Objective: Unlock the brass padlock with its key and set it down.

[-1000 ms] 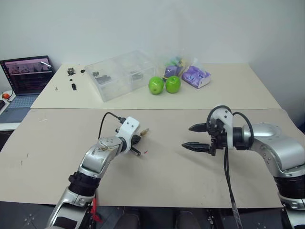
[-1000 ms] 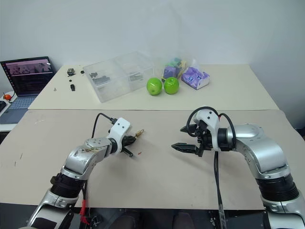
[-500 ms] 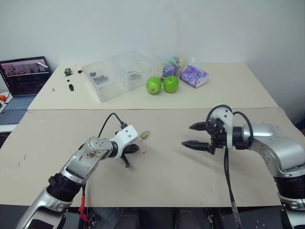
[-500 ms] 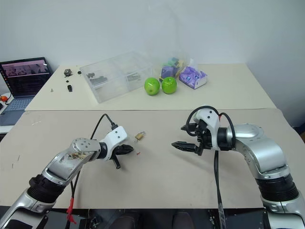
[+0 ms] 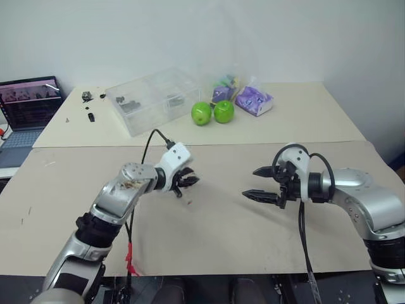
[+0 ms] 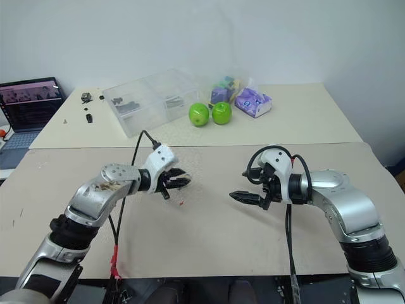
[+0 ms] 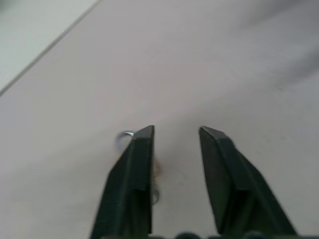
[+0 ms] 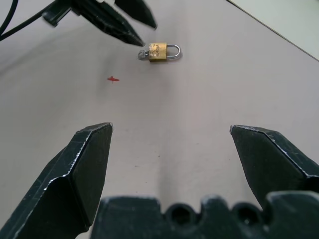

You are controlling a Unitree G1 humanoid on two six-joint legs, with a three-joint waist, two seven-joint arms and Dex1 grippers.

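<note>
The brass padlock lies flat on the beige table, its thin silvery shackle shut. A small silvery key sticks out of its base. My left gripper hovers just over it, open, with nothing between its fingers, whose tips are close to the key end. In the left wrist view the padlock is mostly hidden behind one finger, with the shackle peeking out beside it. My right gripper stands open and empty a hand's width to the right, pointing at the padlock.
A tiny red sliver lies near the padlock. On the far table stand a clear plastic box, two green apples, purple packets and small dark parts. A laptop sits far left.
My left gripper, shut and drawn back from the padlock about a second ago, has risen, swung over the padlock and opened. The right gripper has kept still. The camera has shifted slightly.
</note>
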